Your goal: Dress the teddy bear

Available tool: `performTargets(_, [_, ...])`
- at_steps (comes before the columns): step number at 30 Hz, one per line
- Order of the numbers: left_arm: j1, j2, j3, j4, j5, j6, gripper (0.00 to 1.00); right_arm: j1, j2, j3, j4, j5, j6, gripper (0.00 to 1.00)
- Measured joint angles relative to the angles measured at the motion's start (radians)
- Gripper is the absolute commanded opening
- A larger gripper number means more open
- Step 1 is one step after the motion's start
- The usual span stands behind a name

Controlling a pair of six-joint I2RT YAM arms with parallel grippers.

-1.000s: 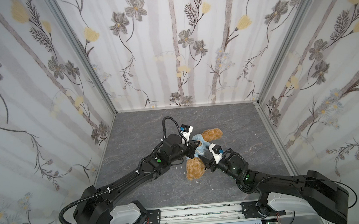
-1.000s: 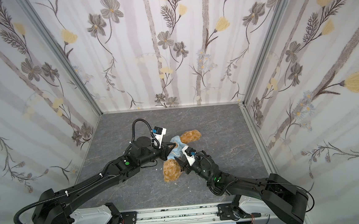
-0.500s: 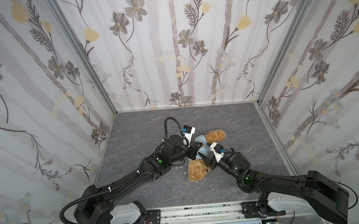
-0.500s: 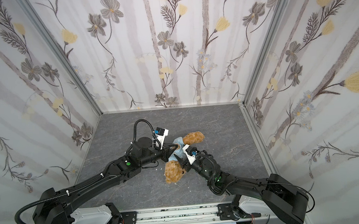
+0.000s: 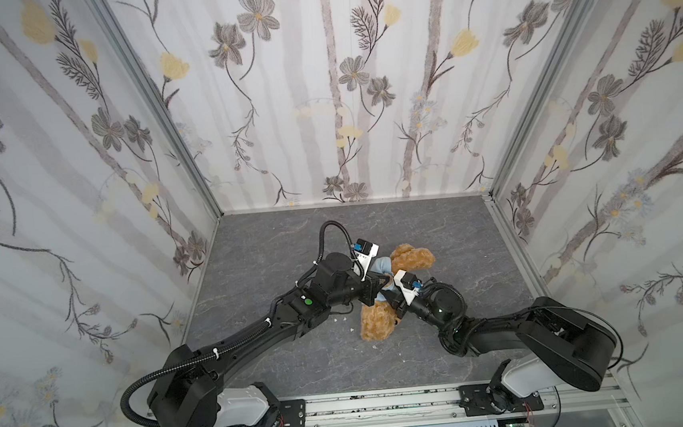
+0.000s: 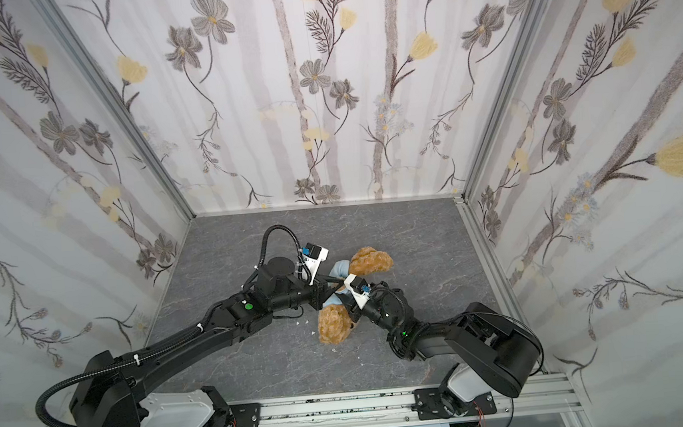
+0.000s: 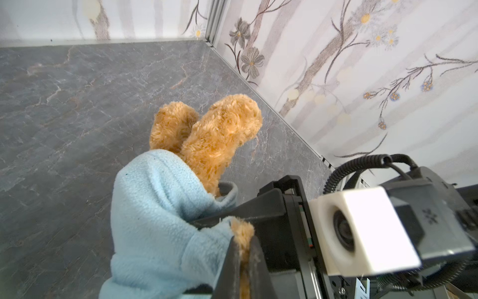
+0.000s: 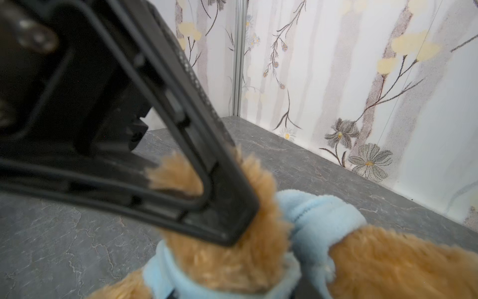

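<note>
- The teddy bear (image 5: 375,324) lies on its side in the middle of the grey table (image 5: 273,270), between the 2 grippers. Its head is toward the arms' bases and its legs (image 7: 219,134) point toward the back wall.
- Done, by my reading: the light-blue top (image 7: 155,207) covers the bear's body, and both legs stick out bare from its lower edge. In both top views the blue shows only as a band between head and legs, (image 5: 381,265) and (image 6: 339,269).
- Also done: 1 paw (image 8: 176,178) pokes out through a sleeve, with the blue fleece bunched around the base of that arm.
- The left gripper (image 7: 244,243) is pressed together on that paw, with brown fur pinched between its jaws.
- The right gripper (image 5: 388,295) sits against the blue fleece at the bear's body, and 1 finger (image 7: 232,213) lies across the cloth. I cannot tell whether it is gripping or merely spread over the fabric.
- Left to do, as I judge it: the sleeve needs drawing fully down the arm and the top smoothing straight.
- The bear's other arm is hidden under the grippers, so whether it is in its sleeve cannot be told.
- Overall the task looks well past halfway but not finished.
</note>
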Motion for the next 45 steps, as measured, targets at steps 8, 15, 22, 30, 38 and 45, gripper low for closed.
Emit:
performTargets(8, [0.034,-0.016,0.012,-0.025,0.045,-0.018,0.00,0.033,0.051,-0.033,0.117,0.083,0.125,0.47])
performTargets(15, [0.035,-0.016,0.028,-0.042,0.015,-0.005,0.00,0.046,0.025,0.025,-0.012,0.178,0.161,0.59])
performTargets(22, [0.035,-0.021,0.011,-0.032,0.042,0.059,0.00,0.045,-0.106,-0.010,-0.130,0.199,0.167,0.75])
performTargets(30, [0.089,-0.023,-0.028,0.017,0.082,0.289,0.00,0.042,-0.391,-0.012,-0.486,0.116,0.139,0.82])
performTargets(38, [0.129,-0.002,-0.028,0.032,0.116,0.479,0.00,0.007,-0.733,-0.043,-0.790,0.010,0.132,0.78])
performTargets(45, [0.133,0.000,-0.019,0.035,0.188,0.518,0.00,-0.032,-0.616,0.034,-0.777,-0.041,0.172,0.52])
